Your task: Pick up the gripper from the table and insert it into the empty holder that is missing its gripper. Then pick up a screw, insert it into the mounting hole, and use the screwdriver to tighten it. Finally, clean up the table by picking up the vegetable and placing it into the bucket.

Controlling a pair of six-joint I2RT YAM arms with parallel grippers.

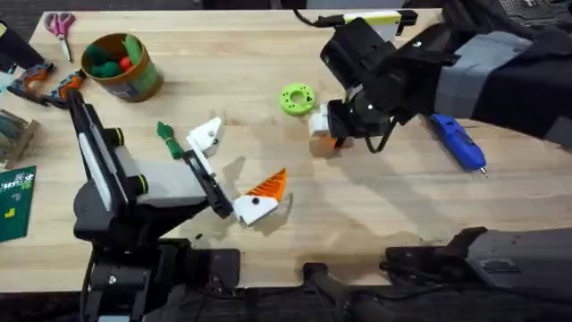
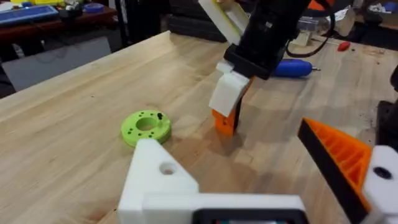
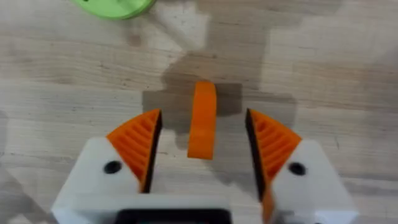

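Hovering low over the wooden table (image 1: 375, 224), right gripper (image 3: 204, 140) spread wide, holding nothing, small orange plastic wedge fingertip (image 3: 202, 119) lying between its pads untouched, near bright green ring-shaped disc (image 1: 297, 98), left gripper (image 1: 234, 172) open, one white finger block (image 2: 163, 180) lacking its tip.

A robotics workshop: a wooden workbench (image 1: 375, 224) is holding scissors (image 1: 61, 25), a green circuit board (image 1: 16, 201) and a blue powered screwdriver (image 1: 458, 141).
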